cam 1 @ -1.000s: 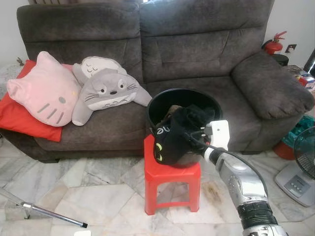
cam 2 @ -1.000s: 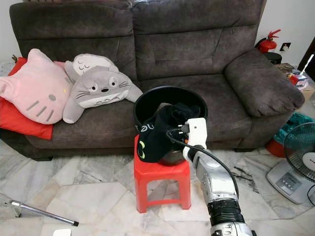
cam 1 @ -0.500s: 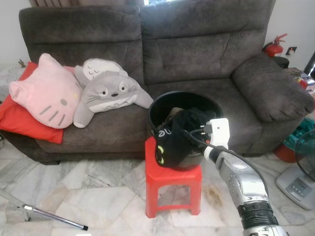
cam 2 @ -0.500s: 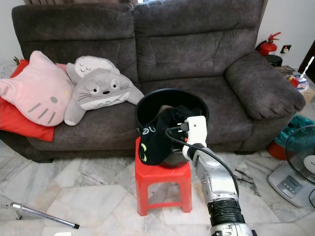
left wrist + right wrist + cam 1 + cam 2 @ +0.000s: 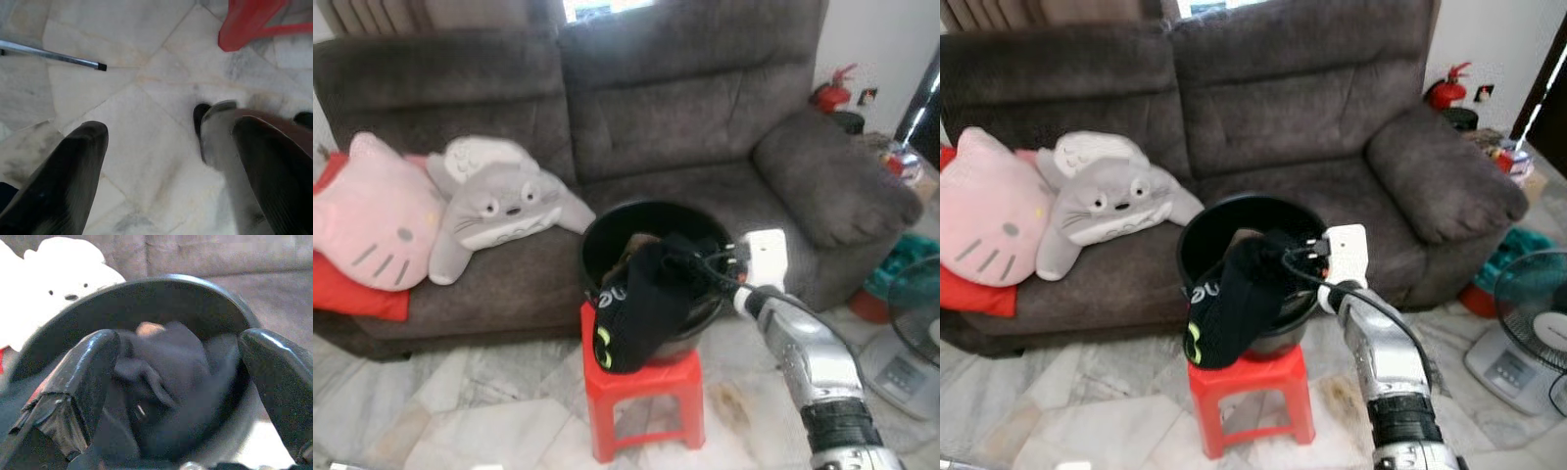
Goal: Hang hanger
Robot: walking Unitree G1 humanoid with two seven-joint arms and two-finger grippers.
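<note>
Nearest the robot, the left gripper (image 5: pixel 161 166) hangs idle over the marble floor (image 5: pixel 146 98), its fingers well apart and holding nothing; a metal rod (image 5: pixel 49 55) lies on the floor beyond it. The right gripper (image 5: pixel 181 396) reaches forward over the rim of the black basket (image 5: pixel 607 235), which stands on a red stool (image 5: pixel 641 392). Its fingers are spread wide on either side of a bunched black garment (image 5: pixel 641 308) that spills out of the basket and down over the stool's front; they have not closed on anything.

Judged from this, the task is at an early stage: nothing has been lifted and nothing hung. No hanger can be made out; if one is there, it is buried in the dark cloth inside the basket. A small pale patch showing among the folds in the right wrist view is too blurred to identify. No rail or hook to hang from is visible either.

Behind the basket stands the grey sofa (image 5: pixel 705 108), with a grey plush (image 5: pixel 494 211) and a pink cushion (image 5: pixel 367 235) on its left seat.
</note>
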